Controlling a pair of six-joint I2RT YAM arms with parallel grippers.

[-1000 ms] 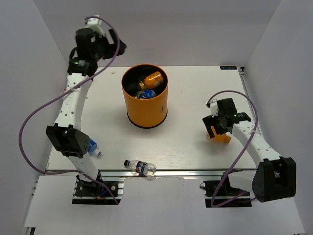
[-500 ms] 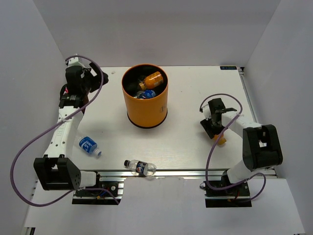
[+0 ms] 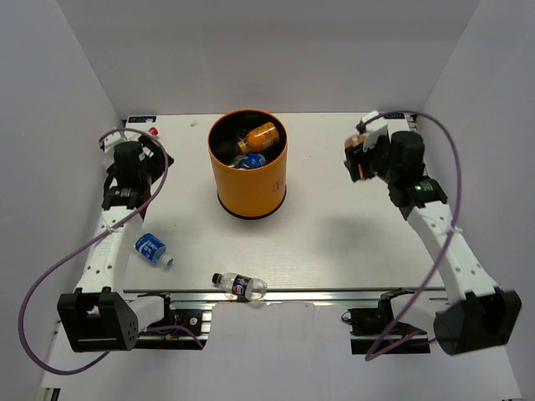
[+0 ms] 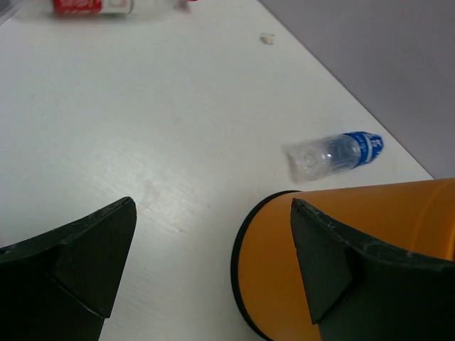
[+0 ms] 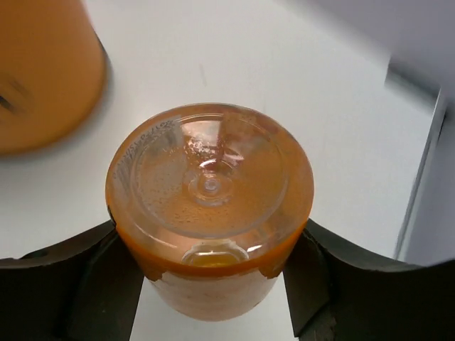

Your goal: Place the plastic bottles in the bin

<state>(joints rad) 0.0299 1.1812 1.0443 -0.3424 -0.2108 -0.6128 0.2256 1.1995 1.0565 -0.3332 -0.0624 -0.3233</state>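
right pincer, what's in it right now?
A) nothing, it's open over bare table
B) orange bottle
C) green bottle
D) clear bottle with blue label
B: in the right wrist view the orange bottle sits base-first toward the camera, clamped on both sides by the right pincer.

bin (image 3: 251, 190): upright; orange bottle (image 5: 210, 206): in right pincer (image 5: 210, 238); blue-label bottle (image 3: 152, 248): lying
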